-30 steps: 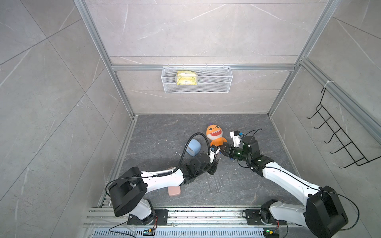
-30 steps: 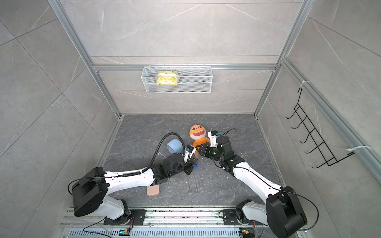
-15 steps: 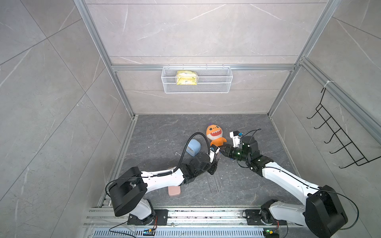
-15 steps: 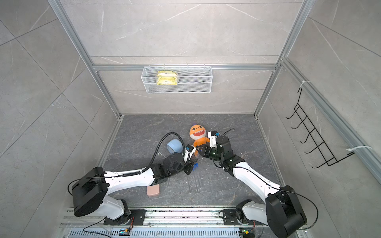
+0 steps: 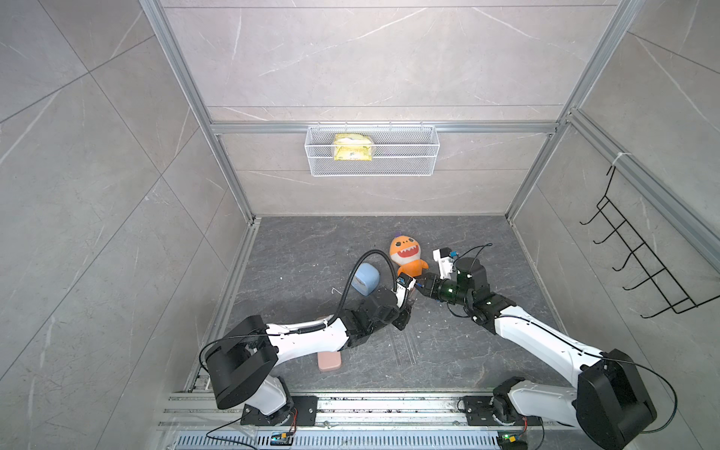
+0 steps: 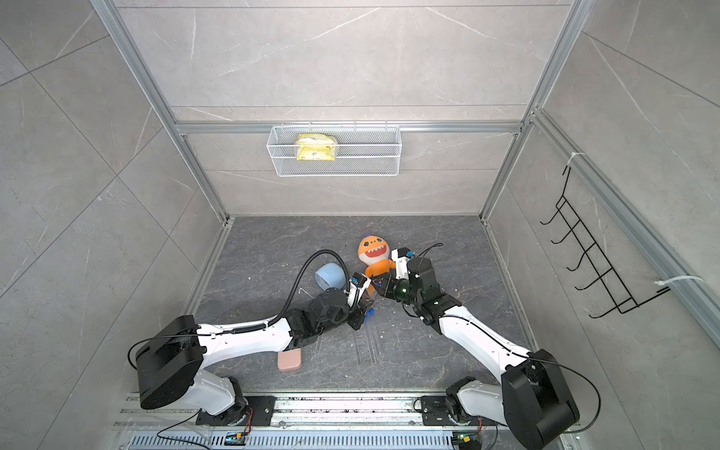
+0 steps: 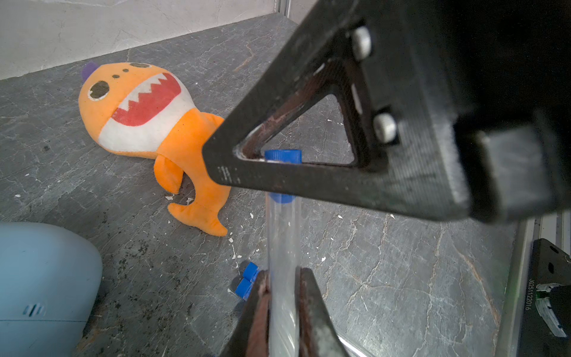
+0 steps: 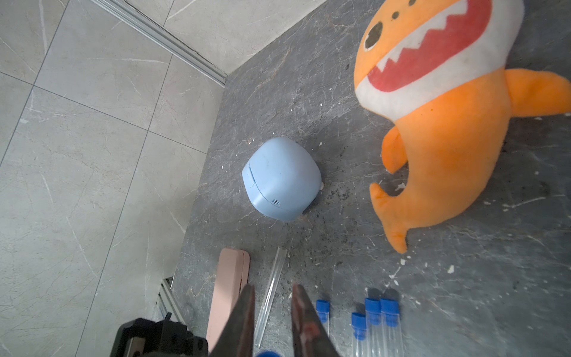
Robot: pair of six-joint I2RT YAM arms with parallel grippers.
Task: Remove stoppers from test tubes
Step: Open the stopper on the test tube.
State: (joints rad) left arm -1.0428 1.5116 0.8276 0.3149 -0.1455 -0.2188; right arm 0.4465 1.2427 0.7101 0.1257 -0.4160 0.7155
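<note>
Left fingers (image 7: 309, 309) clamp a clear test tube (image 7: 282, 241), raised above the tabletop (image 7: 401, 278). Right fingers (image 8: 304, 321) straddle its blue stopper (image 7: 282, 156); whether they grip it cannot be told. Likely risks: an off-centre pinch slips off the small stopper; a skewed pull drags the smooth tube through the left grip or bends it

Lighting: bright, even, overhead; soft shadows on worktop (image 5: 304, 249). Top views sharp, edges bowed. Left wrist view: right claw blurred near lens.
</note>
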